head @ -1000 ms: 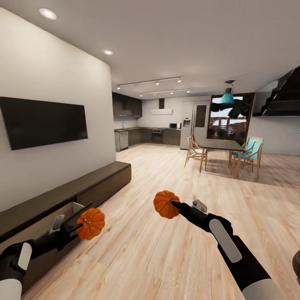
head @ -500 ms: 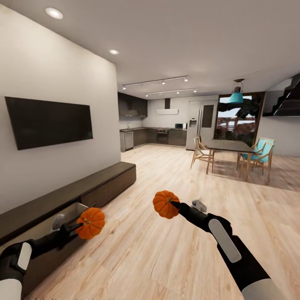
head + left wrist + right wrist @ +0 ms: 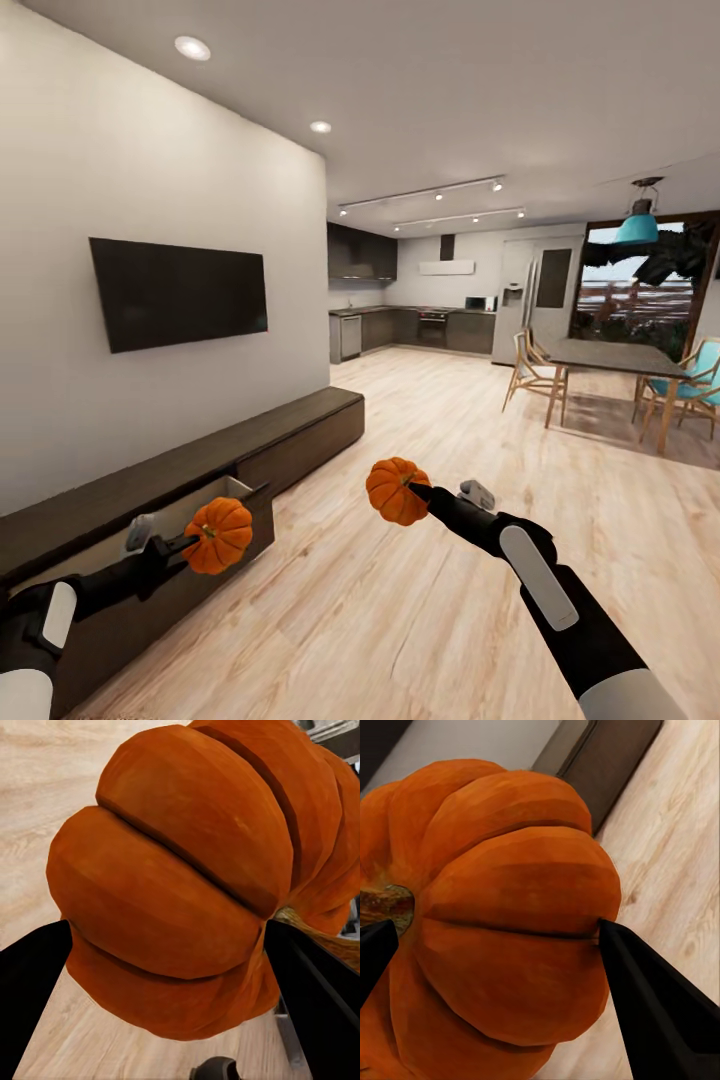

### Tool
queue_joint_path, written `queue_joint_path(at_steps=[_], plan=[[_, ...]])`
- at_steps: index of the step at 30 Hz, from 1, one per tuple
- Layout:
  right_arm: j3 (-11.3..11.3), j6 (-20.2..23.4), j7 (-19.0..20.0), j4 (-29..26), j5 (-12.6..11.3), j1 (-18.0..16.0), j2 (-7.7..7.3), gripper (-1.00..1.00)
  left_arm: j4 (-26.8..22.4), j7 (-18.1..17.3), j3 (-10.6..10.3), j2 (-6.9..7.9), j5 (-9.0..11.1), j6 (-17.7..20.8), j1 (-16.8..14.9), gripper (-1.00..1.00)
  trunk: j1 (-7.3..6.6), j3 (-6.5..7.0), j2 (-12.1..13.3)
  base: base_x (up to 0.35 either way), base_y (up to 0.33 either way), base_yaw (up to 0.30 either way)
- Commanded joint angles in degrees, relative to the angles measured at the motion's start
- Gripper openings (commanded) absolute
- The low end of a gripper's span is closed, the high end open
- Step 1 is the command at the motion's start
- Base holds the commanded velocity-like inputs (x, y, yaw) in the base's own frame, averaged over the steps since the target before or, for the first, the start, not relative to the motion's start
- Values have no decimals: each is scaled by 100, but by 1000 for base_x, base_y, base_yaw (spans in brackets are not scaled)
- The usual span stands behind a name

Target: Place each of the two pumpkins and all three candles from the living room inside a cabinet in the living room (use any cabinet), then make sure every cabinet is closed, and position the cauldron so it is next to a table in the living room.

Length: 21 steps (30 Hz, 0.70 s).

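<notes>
Two black robot arms with pale grey oblong forearm panels and white upper-arm sleeves; black, tapered fingers tip each gripper.
</notes>
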Motion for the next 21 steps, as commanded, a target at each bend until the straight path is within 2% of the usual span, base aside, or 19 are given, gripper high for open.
queue_joint_path(at_steps=[1, 21], plan=[[1, -5, 20, -1, -27, -1, 3, -100, -1, 10, -3, 0, 4, -1, 0, -100, 0, 0, 0, 208, -198, 291], [14, -5, 11, -1, 2, -1, 8, -100, -1, 11, -3, 1, 4, -1, 0, -100, 0, 0, 0, 227, -216, 292]])
